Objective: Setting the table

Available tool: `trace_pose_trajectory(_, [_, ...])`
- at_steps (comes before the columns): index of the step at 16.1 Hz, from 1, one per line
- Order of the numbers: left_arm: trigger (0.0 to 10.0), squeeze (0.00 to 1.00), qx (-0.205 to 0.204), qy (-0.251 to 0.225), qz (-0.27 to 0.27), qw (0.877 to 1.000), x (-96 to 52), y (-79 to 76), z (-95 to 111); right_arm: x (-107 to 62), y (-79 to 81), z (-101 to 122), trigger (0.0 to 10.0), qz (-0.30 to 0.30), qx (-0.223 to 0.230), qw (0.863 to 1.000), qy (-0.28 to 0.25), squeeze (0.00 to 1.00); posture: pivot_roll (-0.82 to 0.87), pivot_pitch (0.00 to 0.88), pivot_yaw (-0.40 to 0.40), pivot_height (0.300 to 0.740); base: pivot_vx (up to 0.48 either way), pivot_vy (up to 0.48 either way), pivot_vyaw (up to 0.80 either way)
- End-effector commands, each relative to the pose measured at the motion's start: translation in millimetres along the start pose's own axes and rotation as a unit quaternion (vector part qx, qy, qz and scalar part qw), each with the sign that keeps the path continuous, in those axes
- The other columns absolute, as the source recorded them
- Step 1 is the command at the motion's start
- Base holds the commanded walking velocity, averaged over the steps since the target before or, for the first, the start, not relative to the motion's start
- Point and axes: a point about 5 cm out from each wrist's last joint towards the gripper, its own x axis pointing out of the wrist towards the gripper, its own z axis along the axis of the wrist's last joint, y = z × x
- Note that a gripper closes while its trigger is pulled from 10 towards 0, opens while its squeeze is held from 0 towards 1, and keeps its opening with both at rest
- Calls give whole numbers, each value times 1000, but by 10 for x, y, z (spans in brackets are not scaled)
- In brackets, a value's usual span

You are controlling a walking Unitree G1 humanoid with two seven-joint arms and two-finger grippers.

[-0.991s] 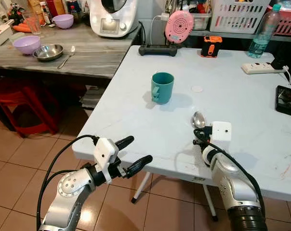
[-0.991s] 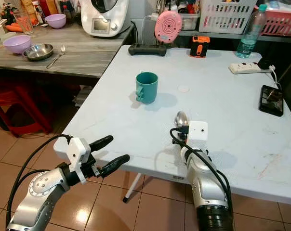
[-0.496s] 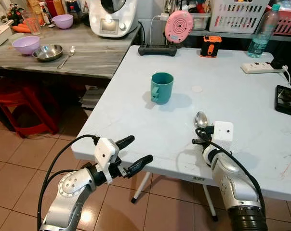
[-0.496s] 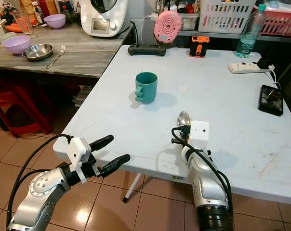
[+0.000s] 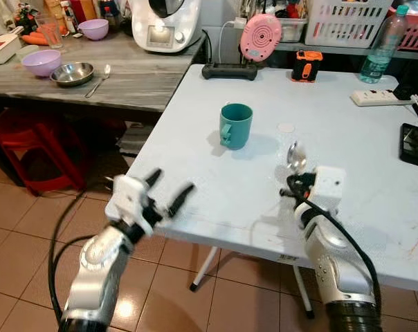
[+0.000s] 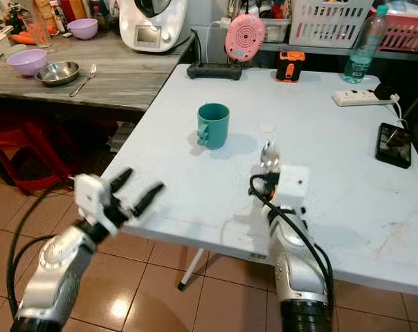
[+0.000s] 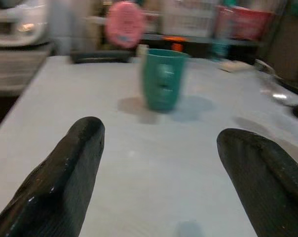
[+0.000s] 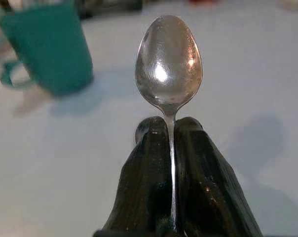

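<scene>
One spoon (image 8: 168, 61) in right claw (image 8: 169, 129), no legible writing

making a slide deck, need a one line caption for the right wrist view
Right end effector shut on a spoon, bowl pointing ahead over the white table, teal mug nearby.

mug (image 5: 235, 125): teal all over, you can't miss it on the white table (image 5: 347, 138)
spoon (image 8: 168, 61): shiny silver, pinched in the right gripper (image 8: 169, 131), whose fingers are black
left gripper (image 7: 159, 168): black fingers too, white block behind them
counter (image 5: 133, 76): grey wood-grain, far left
bowls (image 5: 41, 62): you've got two lilac ones there, plus a steel dish (image 5: 73, 72)
round gadget (image 5: 260, 37): pink, far side
bottle (image 5: 383, 43): clear with a green cap
floor (image 5: 15, 228): reddish-brown tiles
</scene>
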Motion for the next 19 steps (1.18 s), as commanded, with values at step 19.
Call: trace_pose_trajectory(19, [10000,0,-19,-2,66,998,72,89,3,-28,9,212,10000,-5,-8,997,-72,0,-47,65,31,740,0,232,-113])
